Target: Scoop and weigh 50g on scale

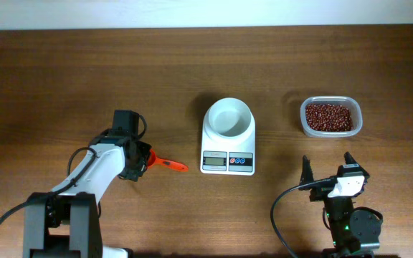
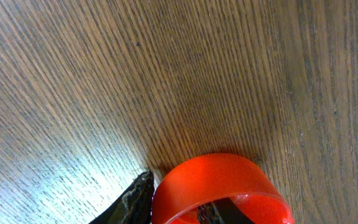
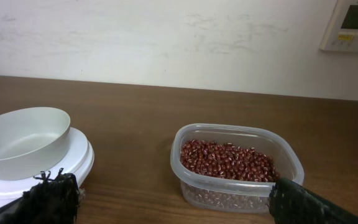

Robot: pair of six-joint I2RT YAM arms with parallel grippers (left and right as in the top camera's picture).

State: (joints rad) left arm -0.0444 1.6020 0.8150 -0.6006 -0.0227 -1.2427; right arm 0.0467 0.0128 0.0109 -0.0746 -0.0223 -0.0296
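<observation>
Scoop [image 2: 219, 186]: between left gripper [image 1: 143, 162] fingers, clamp unclear; grip squarely before lifting.
Right gripper [image 1: 328, 166]: fingers apart, near beans [image 1: 329, 116].

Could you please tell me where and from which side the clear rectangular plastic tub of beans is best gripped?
Probably its near wall, pinched from above by the open right gripper. The clear rectangular plastic tub is open-topped with a lipped rim, and the dark red-brown beans lie below that rim, leaving a finger room inside.
</observation>
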